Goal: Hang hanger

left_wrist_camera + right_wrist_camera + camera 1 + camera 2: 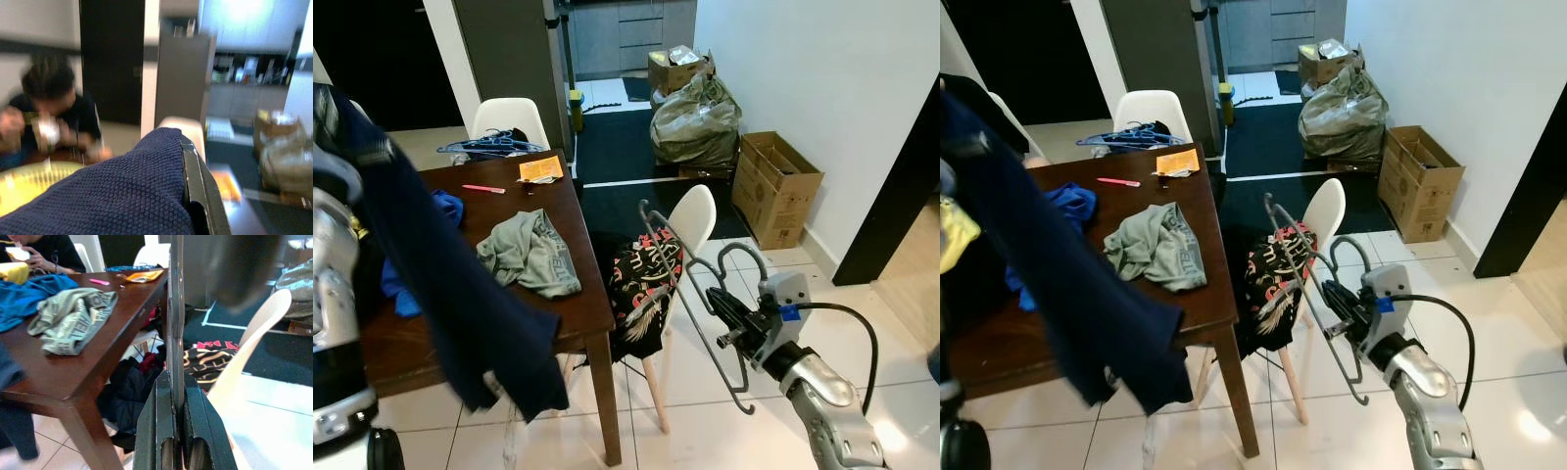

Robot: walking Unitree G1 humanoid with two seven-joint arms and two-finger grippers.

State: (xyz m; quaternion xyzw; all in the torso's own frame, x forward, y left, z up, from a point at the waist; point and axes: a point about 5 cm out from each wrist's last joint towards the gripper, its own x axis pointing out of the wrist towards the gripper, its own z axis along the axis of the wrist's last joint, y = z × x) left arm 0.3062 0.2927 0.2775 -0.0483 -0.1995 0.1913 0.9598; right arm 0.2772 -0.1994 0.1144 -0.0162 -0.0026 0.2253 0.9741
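Left eye view: the right claw (729,318) pinches a grey wire hanger (690,294), held in the air just beside a white chair (690,220) draped with a printed shirt (641,284). A dark blue garment (440,284) hangs from the left arm over the brown tabletop (578,255), which carries a grey-green shirt (529,253). By the wall an open cardboard box (778,186) stands on the floor; its contents cannot be made out.

Left wrist view: the left claw (195,191) is wrapped in blue cloth; its state cannot be told. A blurred person (49,112) sits beyond.

Right wrist view: both fingers (156,431) are pressed against the hanger wire.
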